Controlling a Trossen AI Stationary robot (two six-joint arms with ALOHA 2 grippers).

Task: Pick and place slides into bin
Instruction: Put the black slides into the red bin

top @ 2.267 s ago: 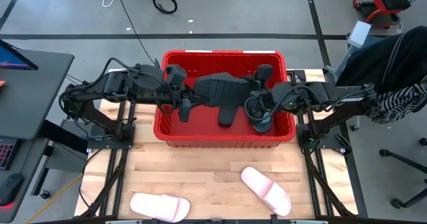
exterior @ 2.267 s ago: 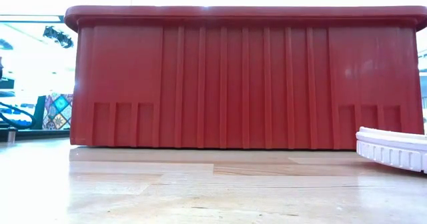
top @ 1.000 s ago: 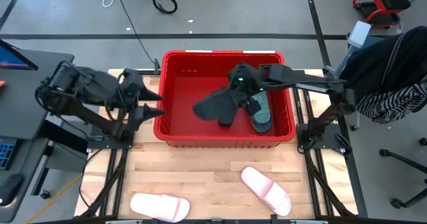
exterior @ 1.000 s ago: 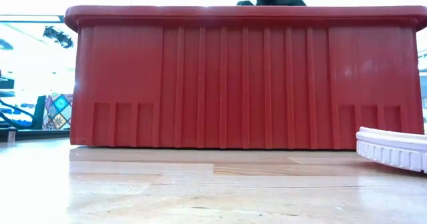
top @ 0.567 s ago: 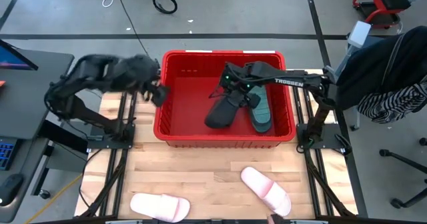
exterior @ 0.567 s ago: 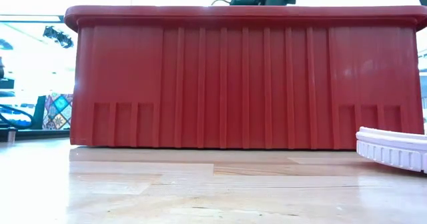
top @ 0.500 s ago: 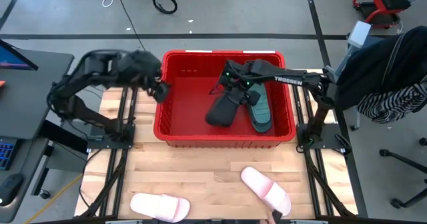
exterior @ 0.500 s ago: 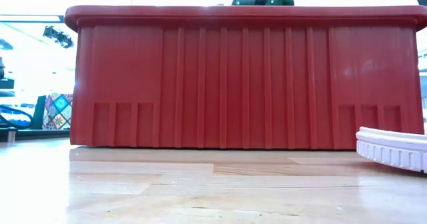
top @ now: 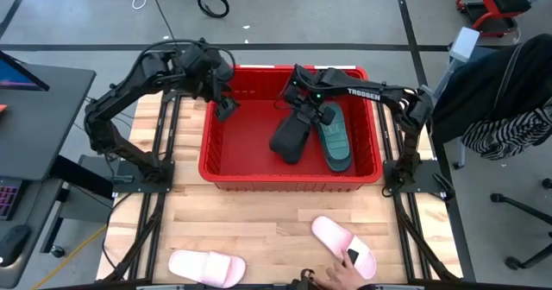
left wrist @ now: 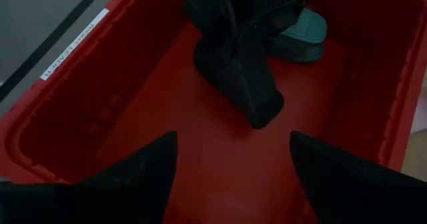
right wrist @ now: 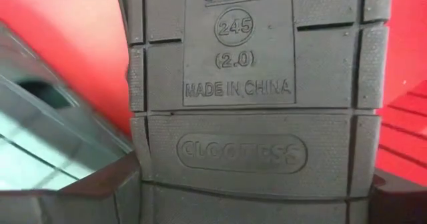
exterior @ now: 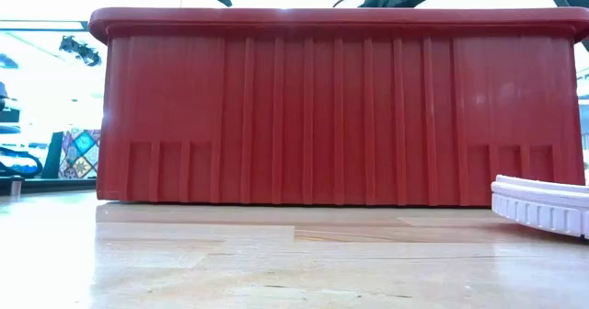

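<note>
The red bin [top: 203,165] stands at the table's far middle. Inside it lie a teal slide [top: 335,143] and a black slide [top: 289,139], and my right gripper [top: 306,109] is shut on the black one. The black slide's ribbed sole [right wrist: 243,84] fills the right wrist view. My left gripper [left wrist: 230,177] hangs open over the bin's far left corner [top: 226,109], with nothing between its fingers. Two pale pink slides [top: 207,267] [top: 343,245] rest sole-down on the table near its front edge. My right gripper pinches the black slide between its two fingers, across its width, at the sole's two long edges [right wrist: 143,177]. The fingers come from above, slanting down. The slide hangs tilted, its lower end [top: 291,154] pointing toward the bin's near wall. I cannot tell whether that end touches the floor.
A person's hand [top: 341,275] reaches in over the table's near edge, beside the right pink slide. In the low view the bin's near wall [exterior: 340,107] hides its inside, and a pink slide [exterior: 543,208] shows at the right.
My left gripper has swung from beyond the bin's left side toward its far left corner and now hangs over the bin. My right gripper has sunk into the bin and rolled. The black slide has turned with it from crosswise to lengthwise, near to far. A hand has appeared at the near edge.
</note>
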